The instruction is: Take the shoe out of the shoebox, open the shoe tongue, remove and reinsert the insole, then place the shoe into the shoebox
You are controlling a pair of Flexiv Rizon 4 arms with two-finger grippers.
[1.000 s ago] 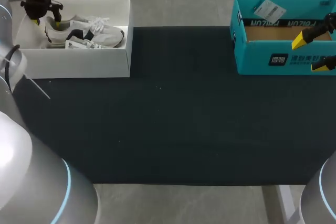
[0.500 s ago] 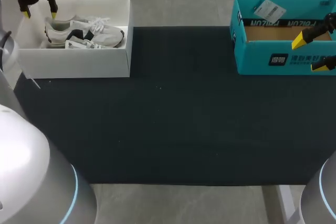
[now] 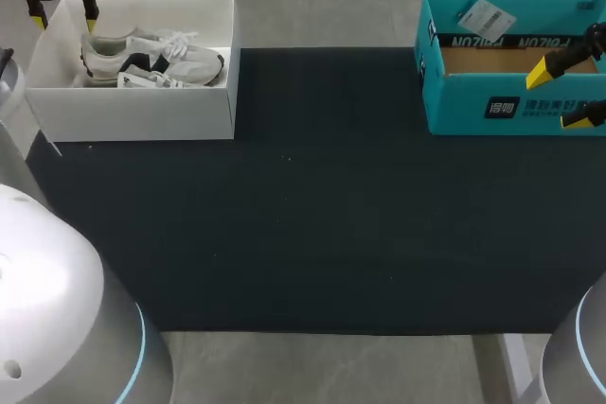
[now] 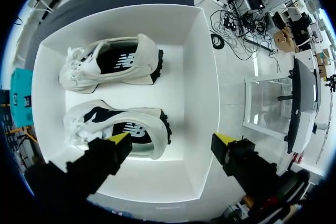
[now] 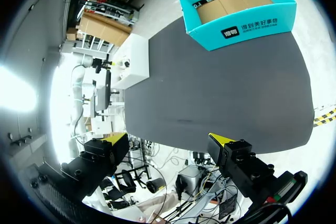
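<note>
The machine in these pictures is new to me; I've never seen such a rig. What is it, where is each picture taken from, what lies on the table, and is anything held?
It is two robot arms, each ending in a two-fingered gripper with yellow tips. One view looks down from a fixed camera above and behind the robot; the other two come from wrist cameras looking along the fingers. On a dark mat stand a white box holding two pale shoes and an open teal shoebox. The left gripper hangs open above the white box's end; the right gripper, on the teal shoebox's side, is open too. Neither holds anything.
</note>
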